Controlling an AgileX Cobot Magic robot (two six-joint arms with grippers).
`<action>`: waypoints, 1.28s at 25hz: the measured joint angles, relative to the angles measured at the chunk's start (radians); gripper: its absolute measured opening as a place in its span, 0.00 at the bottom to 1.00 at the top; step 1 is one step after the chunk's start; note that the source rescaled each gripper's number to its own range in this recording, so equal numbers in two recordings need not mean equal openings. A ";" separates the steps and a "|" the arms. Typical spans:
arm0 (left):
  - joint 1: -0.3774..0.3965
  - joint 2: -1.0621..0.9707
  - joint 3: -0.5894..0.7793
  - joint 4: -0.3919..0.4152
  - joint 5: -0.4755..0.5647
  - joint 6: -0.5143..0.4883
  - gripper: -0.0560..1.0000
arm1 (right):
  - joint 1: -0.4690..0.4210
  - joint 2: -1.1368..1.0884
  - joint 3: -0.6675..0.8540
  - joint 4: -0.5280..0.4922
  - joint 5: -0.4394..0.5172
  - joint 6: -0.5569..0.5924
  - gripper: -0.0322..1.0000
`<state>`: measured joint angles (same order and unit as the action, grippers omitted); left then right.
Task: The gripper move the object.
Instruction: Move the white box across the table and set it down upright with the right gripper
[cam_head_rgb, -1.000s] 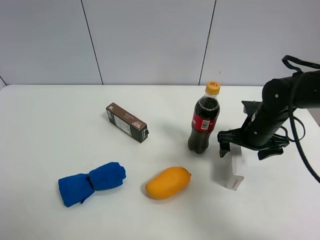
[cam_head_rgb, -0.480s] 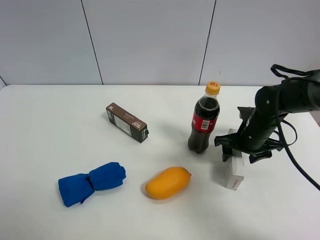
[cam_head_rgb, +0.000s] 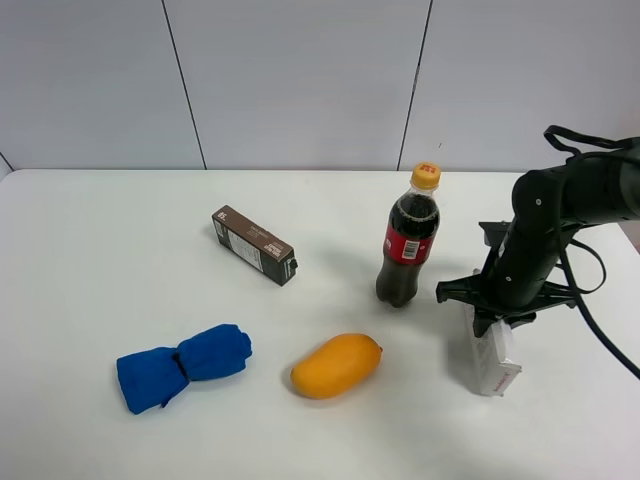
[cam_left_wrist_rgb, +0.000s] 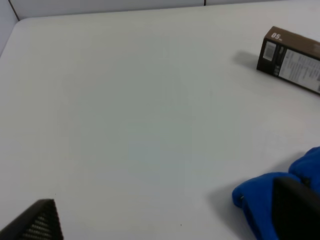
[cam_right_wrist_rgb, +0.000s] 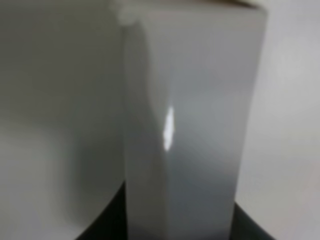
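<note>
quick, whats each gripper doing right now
left gripper: open, holding nothing
right gripper: jaws closed on the white carton

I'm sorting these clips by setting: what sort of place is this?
Probably a robotics lab test bench, not a home: a white table before plain grey wall panels, a black robot arm's hand gripping a white carton, and unrelated props such as a cola bottle and a mango.

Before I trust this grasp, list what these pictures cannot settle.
Right claw: its fingertips, exterior high view, hidden under the arm; grip on the white carton unclear.
Carton's print: right wrist view, blurred, too close.
Left claw: left wrist view, fingers cut off by the edge.
</note>
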<state>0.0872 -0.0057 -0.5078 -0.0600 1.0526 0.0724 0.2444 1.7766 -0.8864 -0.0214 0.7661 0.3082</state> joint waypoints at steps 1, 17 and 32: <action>0.000 0.000 0.000 0.000 0.000 0.000 1.00 | 0.000 -0.014 0.000 -0.004 0.017 0.000 0.04; 0.000 0.000 0.000 0.000 0.000 -0.001 1.00 | 0.000 -0.531 0.001 0.021 0.344 -0.236 0.04; 0.000 0.000 0.000 0.000 0.000 -0.001 1.00 | 0.094 -0.673 0.001 0.314 0.303 -1.091 0.03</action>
<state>0.0872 -0.0057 -0.5078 -0.0600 1.0526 0.0716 0.3383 1.1036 -0.8856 0.2927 1.0694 -0.7827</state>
